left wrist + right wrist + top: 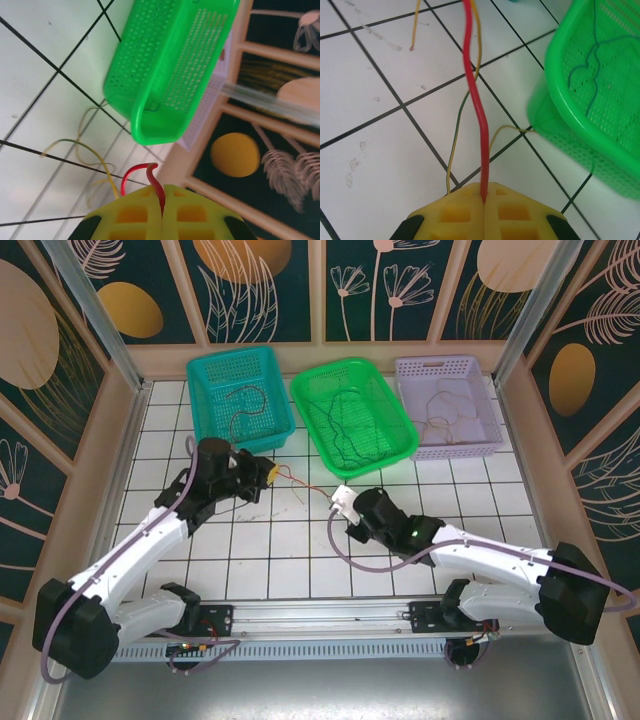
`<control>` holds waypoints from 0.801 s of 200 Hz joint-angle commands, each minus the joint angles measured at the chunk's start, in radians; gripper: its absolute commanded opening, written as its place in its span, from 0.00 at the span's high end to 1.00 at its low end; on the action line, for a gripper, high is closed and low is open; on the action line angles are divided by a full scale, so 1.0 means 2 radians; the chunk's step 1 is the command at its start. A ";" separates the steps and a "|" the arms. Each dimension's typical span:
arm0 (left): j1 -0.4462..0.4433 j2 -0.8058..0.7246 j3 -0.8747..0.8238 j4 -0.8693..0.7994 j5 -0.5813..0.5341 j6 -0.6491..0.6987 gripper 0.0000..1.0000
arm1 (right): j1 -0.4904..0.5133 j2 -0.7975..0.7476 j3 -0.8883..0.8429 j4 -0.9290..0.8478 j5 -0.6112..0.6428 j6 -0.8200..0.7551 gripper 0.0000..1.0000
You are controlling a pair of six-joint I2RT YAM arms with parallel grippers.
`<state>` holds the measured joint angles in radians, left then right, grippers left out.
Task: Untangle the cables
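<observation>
Across the middle of the tiled table (300, 560), seen from above, the red cable (305, 486) runs as a thin line from the left gripper (268, 472) to the right gripper (343, 502), each pinching one end. Just beyond them, the teal basket (197, 400), the green basket (378, 462) and the lavender basket (460, 451) stand in a row along the far side, each holding a few loose wires. From the left wrist, the left gripper (162, 200) has its yellow fingers (132, 215) pressed together on the red cable (150, 172), whose short end curls out in a hook past the tips. A green-and-yellow cable (75, 141) lies slack on the tiles, near the green basket (170, 70). From the right wrist, the right gripper (485, 197) is likewise clamped on the red cable (475, 100), which leads straight away from the tips. The green-and-yellow cable (454, 147) runs close alongside and seems to cross under it farther off, and a tan cable (415, 27) ends free on the tiles to the left. The step in hand looks like drawing the red cable out from among the others. The next move probably calls for lifting or spreading the arms gently, so that the red one slides clear where the wires cross without dragging its neighbour along.
</observation>
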<state>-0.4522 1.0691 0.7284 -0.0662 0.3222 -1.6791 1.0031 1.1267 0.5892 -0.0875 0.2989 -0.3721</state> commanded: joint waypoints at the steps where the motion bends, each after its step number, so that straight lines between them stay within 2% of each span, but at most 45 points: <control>1: 0.020 -0.046 -0.039 0.118 -0.071 -0.144 1.00 | 0.013 0.009 -0.022 -0.011 0.038 -0.062 1.00; 21: 0.025 -0.071 -0.065 0.157 -0.098 -0.208 1.00 | 0.015 0.047 -0.014 -0.019 0.054 -0.062 1.00; 72: 0.027 -0.104 -0.080 0.175 -0.109 -0.284 1.00 | 0.023 0.090 -0.012 -0.018 0.046 -0.048 1.00; 108: 0.027 -0.100 -0.071 0.191 -0.116 -0.294 1.00 | 0.031 0.116 -0.007 -0.017 0.035 -0.047 1.00; 144: 0.027 -0.061 -0.035 0.187 -0.076 -0.253 1.00 | 0.033 0.109 0.010 -0.010 0.008 -0.014 1.00; 160: 0.027 -0.056 -0.035 0.199 -0.072 -0.260 1.00 | 0.034 0.104 0.013 -0.008 -0.002 -0.005 1.00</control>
<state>-0.4297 0.9569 0.5900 0.1680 0.2337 -2.0922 1.0687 1.3418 0.6170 0.0444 0.3286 -0.4305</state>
